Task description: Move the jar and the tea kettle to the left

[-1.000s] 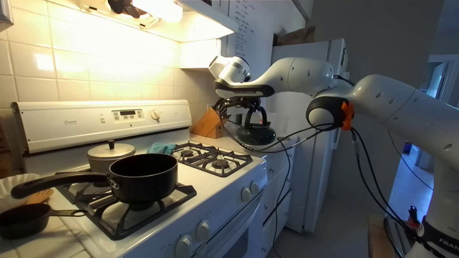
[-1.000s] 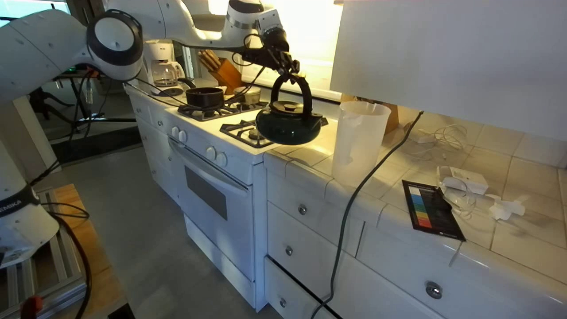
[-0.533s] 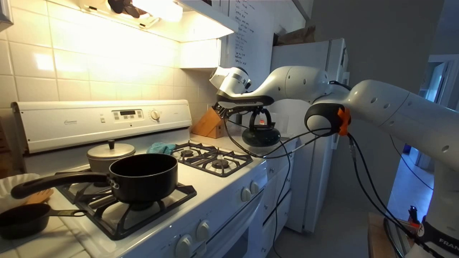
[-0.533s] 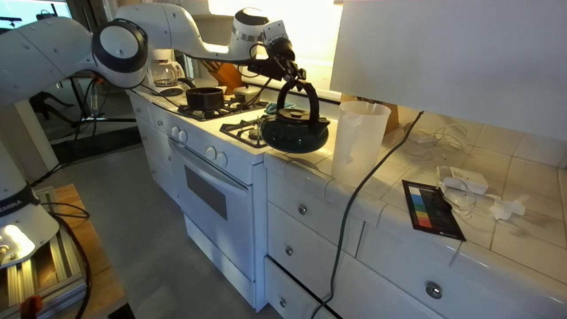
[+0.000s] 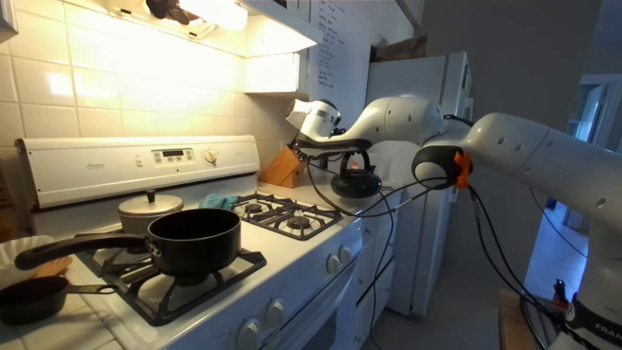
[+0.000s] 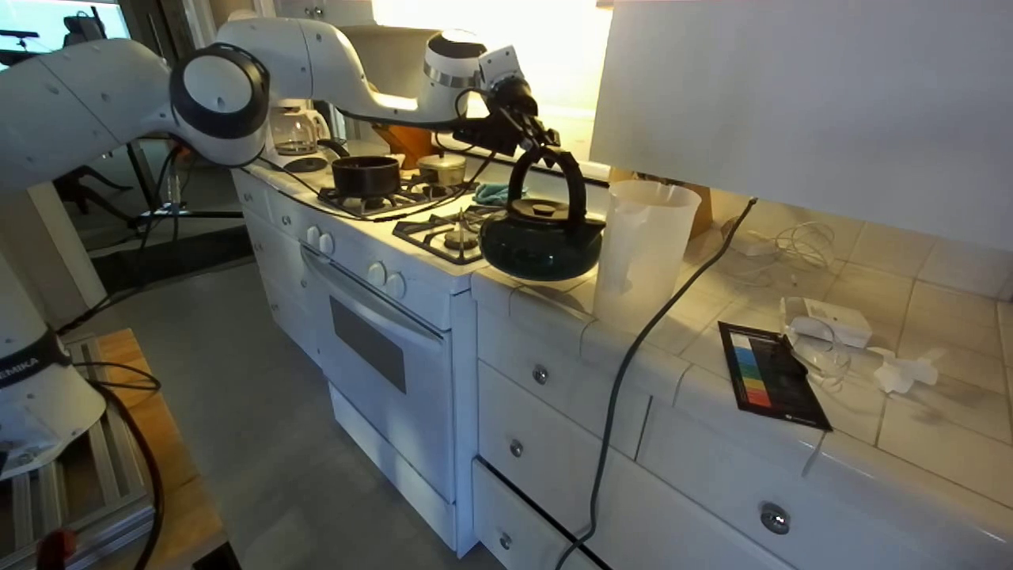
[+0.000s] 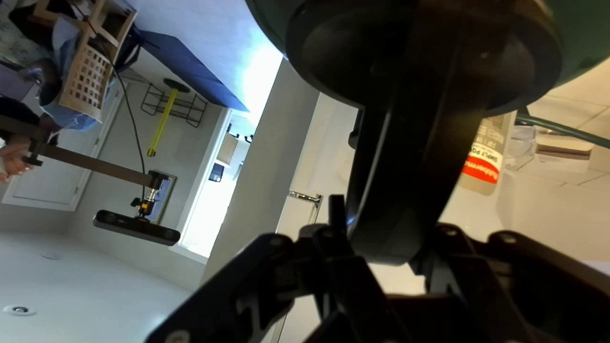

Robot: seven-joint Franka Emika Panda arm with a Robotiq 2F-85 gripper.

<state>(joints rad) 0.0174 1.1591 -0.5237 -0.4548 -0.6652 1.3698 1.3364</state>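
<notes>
While its handle (image 6: pixel 578 190) is clenched in the pincer (image 7: pixel 383 245), one tea kettle (image 6: pixel 542 248) is held near the corner of the tiled tabletop (image 6: pixel 950 408) closest to the stove (image 5: pixel 301 278), by the front edge; whether its base is rested on the tiles cannot be told. One translucent jar (image 6: pixel 645 253) is stood just beside it, farther along that edge, though contact between the two cannot be made out. Near the same edge, well apart from the stove, one dark card (image 6: pixel 779 384) with coloured bars is laid flat, with one white box (image 6: pixel 829 321) set behind it. On the stove, two pots are counted, one black pot (image 5: pixel 194 248) and one lidded pot (image 5: pixel 150 208), and four dials (image 5: pixel 249 334) are ranged along the front. The tea kettle is finished in glossy dark green, squat and rounded, fitted with a low lid (image 6: pixel 540 210) under the high black arch of its handle; in both exterior views it is shown nearly upright.
</notes>
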